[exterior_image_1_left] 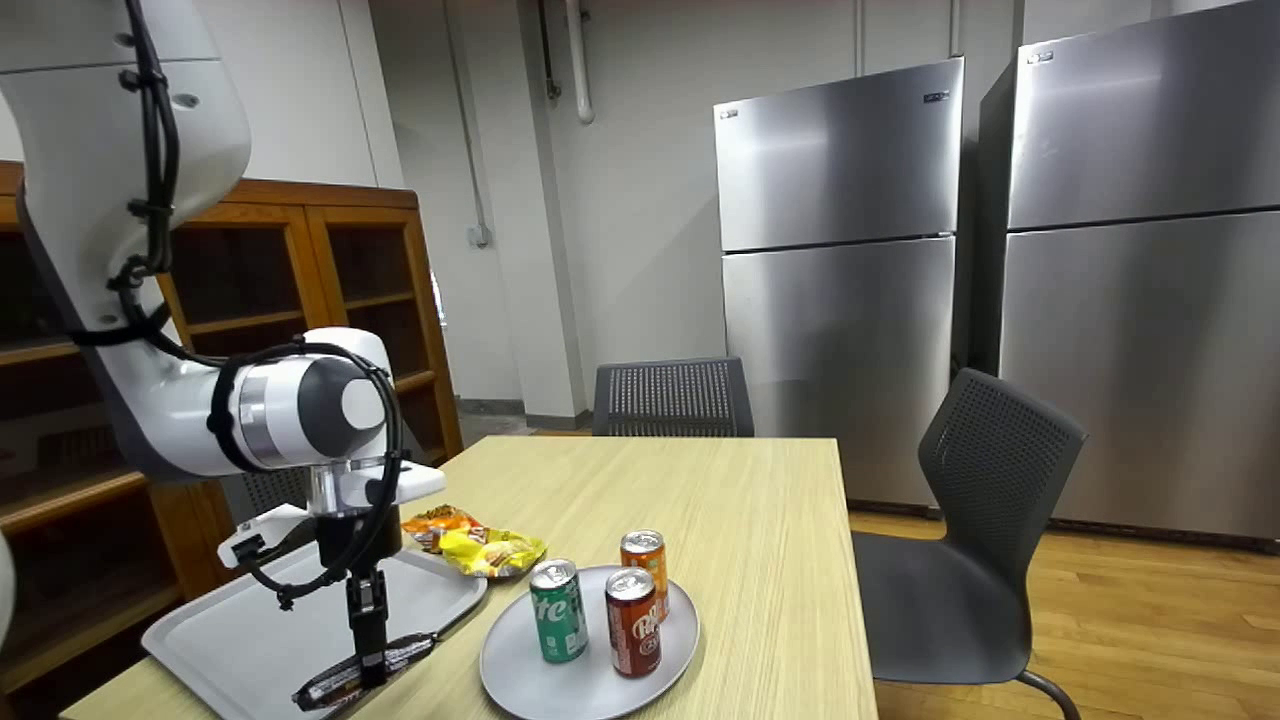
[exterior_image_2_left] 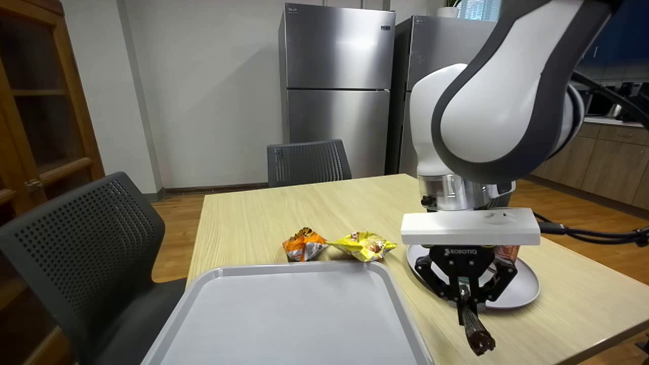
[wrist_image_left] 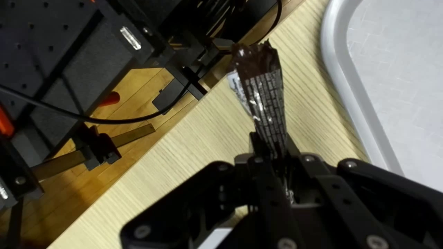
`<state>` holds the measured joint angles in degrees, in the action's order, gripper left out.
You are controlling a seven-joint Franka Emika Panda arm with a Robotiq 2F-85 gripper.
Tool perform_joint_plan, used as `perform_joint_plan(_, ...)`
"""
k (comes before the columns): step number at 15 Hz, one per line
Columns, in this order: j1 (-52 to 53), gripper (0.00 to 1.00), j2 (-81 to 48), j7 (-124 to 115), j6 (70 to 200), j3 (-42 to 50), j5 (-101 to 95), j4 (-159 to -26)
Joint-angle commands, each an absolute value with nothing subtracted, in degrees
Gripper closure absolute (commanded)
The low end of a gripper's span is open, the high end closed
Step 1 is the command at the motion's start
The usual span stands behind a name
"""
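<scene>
Hand [exterior_image_2_left: 467, 307] grips a dark packet [wrist_image_left: 266, 107] near mid-length, probably the best hold: it seems light, slick, crushable; a tray [wrist_image_left: 412, 90] lies beside the hand.

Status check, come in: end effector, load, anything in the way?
End effector shut on dark packet. Packet over tabletop. Possible obstacles: gray tray alongside, plate with three cans nearby.
</scene>
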<state>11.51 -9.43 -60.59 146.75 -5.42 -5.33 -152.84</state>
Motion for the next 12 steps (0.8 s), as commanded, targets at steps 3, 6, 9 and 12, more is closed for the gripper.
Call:
perform_joint_plan(3, 12.7, 0.96, -13.4, -62.4, 148.8, -4.3, -6.4, -151.2)
perform_joint_plan(6, 13.5, 0.96, -15.6, -62.6, 150.1, -3.7, -5.9, -150.4)
perform_joint_plan(9, 14.3, 0.96, -17.5, -62.5, 150.7, -3.3, -5.5, -149.5)
perform_joint_plan(12, 15.2, 0.96, -18.7, -62.3, 150.6, -2.8, -5.1, -148.8)
